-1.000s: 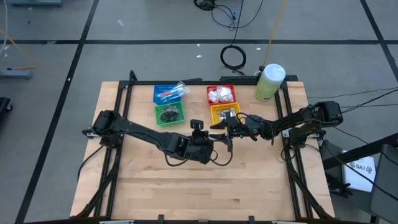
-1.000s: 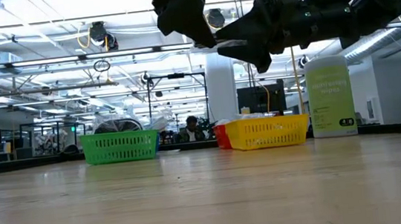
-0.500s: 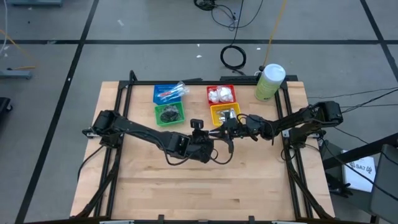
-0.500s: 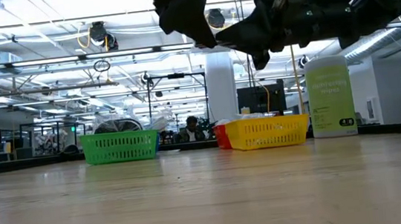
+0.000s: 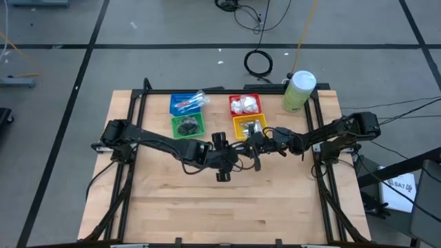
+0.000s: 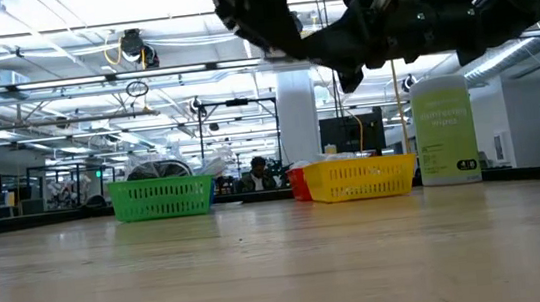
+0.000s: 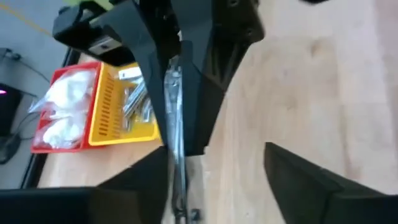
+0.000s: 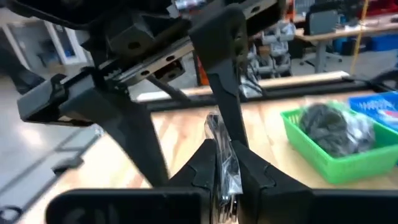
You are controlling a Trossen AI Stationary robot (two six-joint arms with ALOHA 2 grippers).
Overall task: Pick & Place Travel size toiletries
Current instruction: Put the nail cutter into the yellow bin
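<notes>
Mid-worktop (image 5: 172,200) handoff done: left claw (image 5: 238,157) has let go, right claw (image 5: 252,147) now grips the silver tube (image 7: 175,134), yellow basket (image 5: 249,125) next.

An open-plan lab: rows of workbenches (image 6: 43,190) under exposed ceiling ducts (image 6: 138,46)

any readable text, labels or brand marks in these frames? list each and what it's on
None can be read outright.
Pale-green canister: lines of white print plus a small dark mark low on its face, too blurred to read.
White label on a stand off the table's right edge: dark print, too small to read.
Yellow basket, red basket, green basket, blue basket: no print visible.
</notes>
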